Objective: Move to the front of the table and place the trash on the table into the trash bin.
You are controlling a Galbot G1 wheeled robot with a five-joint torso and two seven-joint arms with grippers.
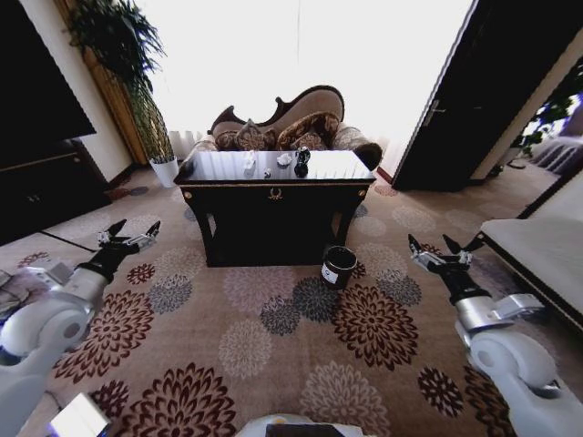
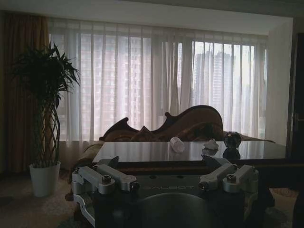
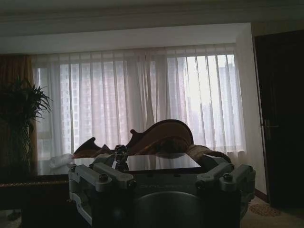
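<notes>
Both grippers' jaws open, high over carpet (image 1: 273, 319); table (image 1: 273, 196), trash bin (image 1: 338, 267) ahead.

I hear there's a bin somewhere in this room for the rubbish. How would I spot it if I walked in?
Look for the glossy black table with gold trim, standing in front of the curved sofa by the bright window. On the flowered carpet just off the table's front right leg stands the trash bin. It is a small black cylinder with a pale rim and a white label, the one container on the floor there.
</notes>
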